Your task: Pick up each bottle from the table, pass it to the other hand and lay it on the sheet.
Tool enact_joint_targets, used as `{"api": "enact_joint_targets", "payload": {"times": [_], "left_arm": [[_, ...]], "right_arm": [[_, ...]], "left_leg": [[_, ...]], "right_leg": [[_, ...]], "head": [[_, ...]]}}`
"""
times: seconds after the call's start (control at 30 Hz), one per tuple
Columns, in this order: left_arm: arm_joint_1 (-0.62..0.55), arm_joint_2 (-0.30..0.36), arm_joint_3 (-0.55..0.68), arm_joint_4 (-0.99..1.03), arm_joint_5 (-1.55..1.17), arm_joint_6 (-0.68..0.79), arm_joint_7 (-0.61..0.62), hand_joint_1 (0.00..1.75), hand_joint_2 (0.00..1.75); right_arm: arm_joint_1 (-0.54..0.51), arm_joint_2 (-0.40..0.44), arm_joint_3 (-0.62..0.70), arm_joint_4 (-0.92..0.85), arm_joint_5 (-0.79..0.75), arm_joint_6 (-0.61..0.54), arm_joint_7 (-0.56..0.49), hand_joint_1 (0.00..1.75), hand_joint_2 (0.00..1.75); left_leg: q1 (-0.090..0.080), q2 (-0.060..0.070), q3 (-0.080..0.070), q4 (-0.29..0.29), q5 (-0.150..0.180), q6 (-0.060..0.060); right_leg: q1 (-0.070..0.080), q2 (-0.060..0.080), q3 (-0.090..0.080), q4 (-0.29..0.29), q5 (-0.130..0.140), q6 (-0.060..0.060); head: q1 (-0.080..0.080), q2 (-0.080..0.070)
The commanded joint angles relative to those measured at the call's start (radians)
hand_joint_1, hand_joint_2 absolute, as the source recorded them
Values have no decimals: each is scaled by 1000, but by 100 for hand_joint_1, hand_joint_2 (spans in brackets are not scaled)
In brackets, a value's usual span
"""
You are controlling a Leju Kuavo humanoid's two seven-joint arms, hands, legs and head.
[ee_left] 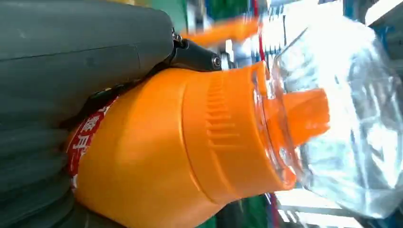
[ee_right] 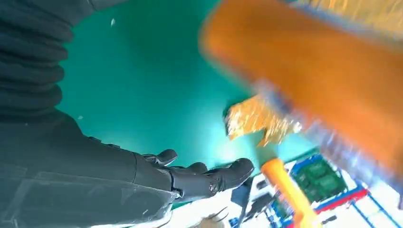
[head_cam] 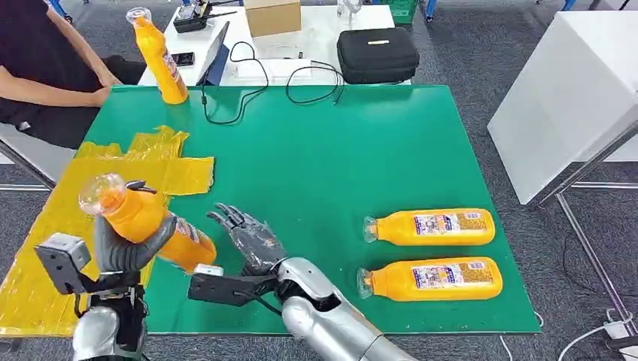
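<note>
The left hand (head_cam: 124,252) is wrapped around the middle of an orange plastic bottle with a clear domed cap (head_cam: 143,222), holding it tilted above the near left part of the tabletop, cap end raised and pointing toward the crinkled yellow plastic sheet (head_cam: 45,233). In the left wrist view the thick grey thumb (ee_left: 81,42) wraps the bottle at the label, well behind the ribbed orange collar. Just beside the bottle's base, the right hand (head_cam: 252,239) hangs over the green tabletop (head_cam: 338,150) with its dark fingers (ee_right: 209,178) spread and nothing in them, apart from the bottle. Farther right, two more orange bottles lie on their sides, one (head_cam: 430,227) behind the other (head_cam: 430,279), caps pointing left. A fourth orange bottle (head_cam: 158,56) stands upright at the far left edge, near a person's forearm (head_cam: 56,90). Beyond it sits a black zipped case (head_cam: 376,54) on a white table (head_cam: 316,37).
</note>
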Motion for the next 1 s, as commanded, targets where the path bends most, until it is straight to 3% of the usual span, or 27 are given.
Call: {"api": "enact_joint_targets", "payload": {"times": [0.03, 0.07, 0.2, 0.33, 0.57, 1.0], "left_arm": [[-156, 72, 46, 166, -512, 358, 30, 175, 175], [-164, 94, 41, 222, -684, 483, 53, 175, 175], [-167, 100, 41, 260, -680, 508, 39, 175, 175], [-176, 160, 31, 480, -969, 668, 125, 175, 175], [-220, 166, 11, 930, -1030, 702, 125, 175, 175], [-233, 174, 8, 1010, -1031, 707, 119, 175, 175]], "right_arm": [[23, -128, -116, -211, 9, 49, 14, 0, 0], [21, -159, -113, -228, 5, 59, 1, 0, 0], [22, -175, -123, -233, -5, 64, -6, 0, 0], [33, -254, -118, -272, -19, 67, -29, 0, 0], [91, -348, -146, -327, -26, 68, -59, 0, 0], [98, -383, -148, -343, -26, 75, -70, 0, 0]], "left_leg": [[0, -4, 1, -1, 1, 0], [2, -5, 4, -1, 0, 0], [1, -6, 7, -3, 0, 0], [0, -4, 5, -3, 1, 0], [-3, -5, 7, -4, 1, 0], [-1, 3, 7, -2, -2, 0]], "right_leg": [[1, -5, 3, -1, -1, -1], [2, -6, 7, -2, -1, -1], [2, -7, 9, -4, -1, -1], [0, -4, 6, -3, -1, 0], [-2, -6, 8, -3, -1, 0], [-3, 2, 7, -2, 0, -1]], "head": [[0, 0], [0, 0], [0, 0], [0, 0], [0, 0], [0, 0]]}}
